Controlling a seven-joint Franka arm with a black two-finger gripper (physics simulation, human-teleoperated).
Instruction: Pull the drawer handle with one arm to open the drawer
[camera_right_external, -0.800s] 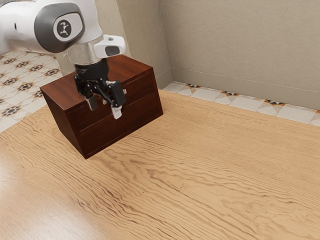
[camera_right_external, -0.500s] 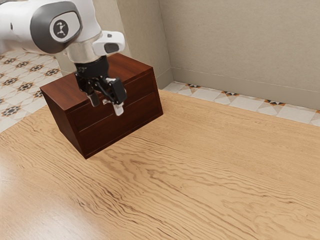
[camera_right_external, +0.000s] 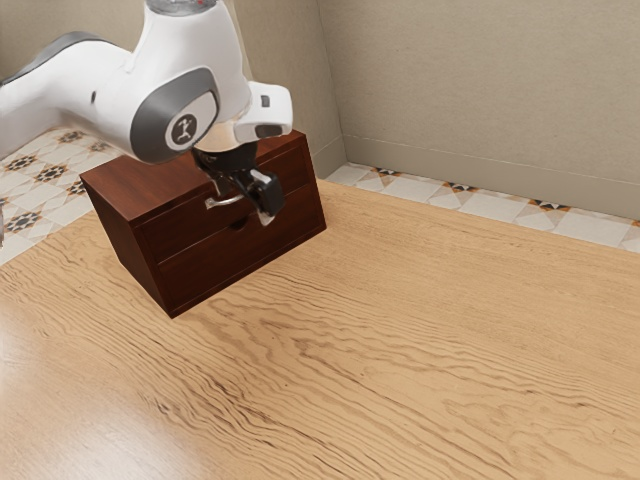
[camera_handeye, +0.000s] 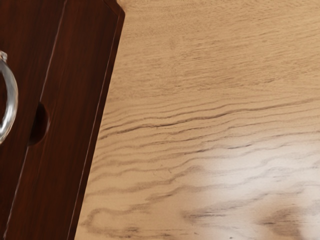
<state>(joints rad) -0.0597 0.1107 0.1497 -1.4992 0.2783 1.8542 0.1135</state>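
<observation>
The exterior camera stands back from the dark wooden cabinet, raised, looking down across the table toward it and the walls behind; the cabinet sits in the exterior view's upper left. The wrist camera hangs close before the cabinet's front, facing down along it onto the table. Both views share that front, its ring handle and nearby table grain.

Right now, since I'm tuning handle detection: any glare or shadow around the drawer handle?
Wrist view: the curved silver metal handle carries bright highlights; a pale sheen lies on the light wooden table. Exterior view: soft even light, no hard shadows.
</observation>
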